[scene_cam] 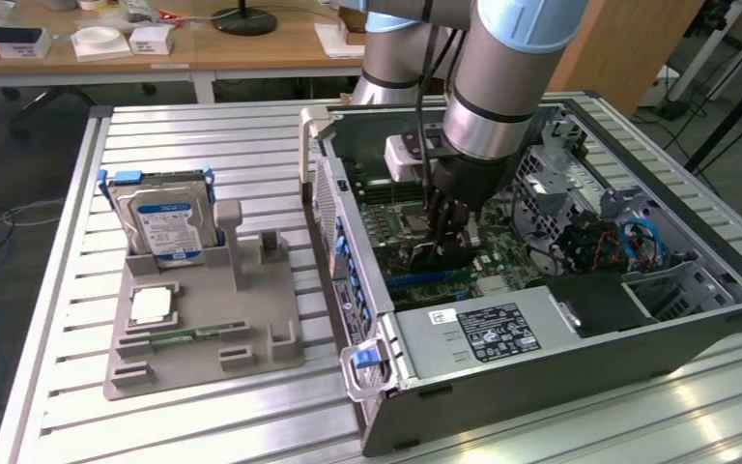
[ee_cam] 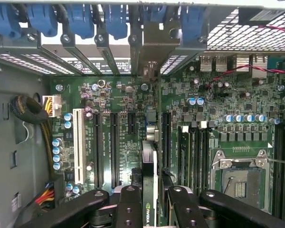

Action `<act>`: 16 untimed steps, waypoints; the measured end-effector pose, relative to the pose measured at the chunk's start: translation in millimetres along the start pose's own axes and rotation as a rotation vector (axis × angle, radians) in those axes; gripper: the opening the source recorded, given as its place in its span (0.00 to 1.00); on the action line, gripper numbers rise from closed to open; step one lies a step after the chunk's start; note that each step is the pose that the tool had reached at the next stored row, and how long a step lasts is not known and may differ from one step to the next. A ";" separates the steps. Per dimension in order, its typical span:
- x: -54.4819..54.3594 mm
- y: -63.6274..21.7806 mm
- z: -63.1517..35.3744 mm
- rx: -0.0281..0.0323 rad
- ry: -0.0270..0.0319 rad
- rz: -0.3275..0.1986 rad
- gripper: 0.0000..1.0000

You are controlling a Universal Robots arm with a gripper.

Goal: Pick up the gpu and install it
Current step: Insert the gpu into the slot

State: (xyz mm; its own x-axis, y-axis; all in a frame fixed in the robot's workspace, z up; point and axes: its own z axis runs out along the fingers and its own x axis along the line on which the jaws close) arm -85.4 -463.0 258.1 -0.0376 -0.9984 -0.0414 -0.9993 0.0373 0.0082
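A slatted metal workbench (scene_cam: pixel 190 130) carries an open computer case (scene_cam: pixel 564 358) lying on its side, with wooden desks behind it. Down inside that case the gripper (ee_cam: pixel 149 202) has its dark fingers (ee_cam: pixel 128 206) clamped on the gpu (ee_cam: pixel 149 166), one on each face of the card. The card is thin, flat and dark, seen edge-on in the wrist view, with a green logo on its upper edge and a pale metal bracket (ee_cam: pixel 154 45) at its far end, up against the case's rear slot openings. It stands upright over the green motherboard (ee_cam: pixel 114 123), in line with the long black expansion slots (ee_cam: pixel 113 147) and beside the empty processor socket (ee_cam: pixel 240 178). In the exterior view the arm (scene_cam: pixel 506 87) reaches straight down into the case. To the exterior view's left of the case, a grey parts holder (scene_cam: pixel 204 333) sits on the bench with a silver hard drive (scene_cam: pixel 165 222) standing in it.
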 end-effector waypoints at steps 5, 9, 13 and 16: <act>1.4 1.0 3.1 0.0005 0.0006 0.000 0.26; 1.5 0.8 6.8 0.0010 0.0006 0.000 0.26; 1.7 0.9 8.3 0.0009 0.0011 0.000 0.26; 2.0 0.9 9.0 0.0011 0.0016 0.000 0.26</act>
State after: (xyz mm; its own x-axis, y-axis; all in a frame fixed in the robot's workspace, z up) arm -86.4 -464.5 249.0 -0.0377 -0.9985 -0.0398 -0.9993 0.0374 0.0071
